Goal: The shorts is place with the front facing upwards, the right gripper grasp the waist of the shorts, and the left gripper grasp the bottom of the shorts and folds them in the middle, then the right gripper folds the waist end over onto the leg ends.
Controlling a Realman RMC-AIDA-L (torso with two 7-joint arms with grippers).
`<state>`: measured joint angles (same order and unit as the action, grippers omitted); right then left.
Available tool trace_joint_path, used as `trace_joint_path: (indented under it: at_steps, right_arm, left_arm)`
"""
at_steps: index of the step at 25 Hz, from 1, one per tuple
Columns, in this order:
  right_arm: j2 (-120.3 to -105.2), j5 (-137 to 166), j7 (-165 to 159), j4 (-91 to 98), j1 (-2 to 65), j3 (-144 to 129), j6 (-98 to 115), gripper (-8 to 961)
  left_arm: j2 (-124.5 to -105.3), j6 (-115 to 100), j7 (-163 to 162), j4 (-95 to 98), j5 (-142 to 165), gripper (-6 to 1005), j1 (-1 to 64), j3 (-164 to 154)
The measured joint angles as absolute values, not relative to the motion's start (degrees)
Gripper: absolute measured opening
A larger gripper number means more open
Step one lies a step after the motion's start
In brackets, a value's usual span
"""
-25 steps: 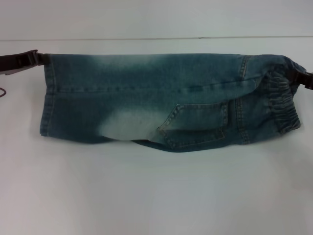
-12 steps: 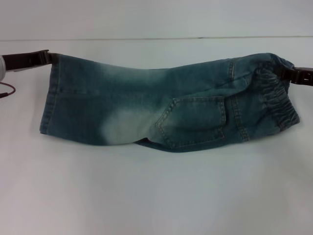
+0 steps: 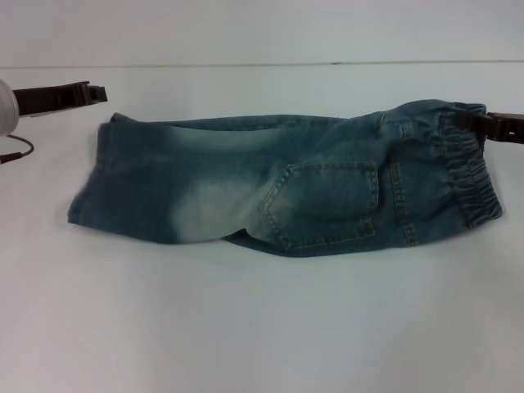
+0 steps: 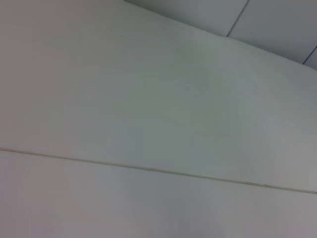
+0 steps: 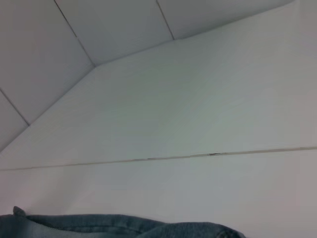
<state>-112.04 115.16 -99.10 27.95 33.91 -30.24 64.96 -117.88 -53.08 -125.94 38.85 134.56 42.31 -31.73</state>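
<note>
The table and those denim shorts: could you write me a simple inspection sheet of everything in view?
Surface: white table, one thin seam line across its far side.
Job's things: denim shorts folded lengthwise, back pocket up, elastic waist toward the robot's right, leg ends toward its left.
Clutter: nothing seen.
Grippers: left gripper just off the leg-end corner, not touching the cloth; right gripper at the waistband's far corner.
Cables: a thin dark cable at the left edge.
Surroundings: pale panelled wall beyond the table.
</note>
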Motion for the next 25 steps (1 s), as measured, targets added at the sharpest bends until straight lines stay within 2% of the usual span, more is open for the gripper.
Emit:
trace_joint_path:
  at_steps: [2, 8, 18, 21, 25]
  right_arm:
    - [-111.91, 115.15, -100.05, 27.95, 33.61, -30.31, 64.95, 167]
    - [-111.49, 115.14, -101.97, 27.94, 32.75, -30.32, 64.62, 254]
    - [-108.91, 115.21, -107.75, 28.69, 31.18, -30.15, 64.97, 745]
    - [-107.46, 115.34, -110.07, 29.46, 31.02, -30.26, 67.88, 929]
    - [-105.20, 117.27, -116.36, 33.18, 30.96, -30.34, 75.07, 924]
  left_arm:
    - [-117.91, -52.86, -126.00, 38.84, 134.56, 52, 42.22, -31.73]
    - [-118.05, -52.32, -126.04, 38.48, 134.56, 263, 41.38, -31.70]
    - [-119.48, -60.89, -117.20, 42.41, 123.52, 699, 36.47, -31.78]
    - [-119.61, -66.67, -111.63, 42.75, 119.42, 771, 34.88, -31.74]
    - [-119.99, -75.26, -104.57, 42.76, 117.76, 868, 33.50, -31.62]
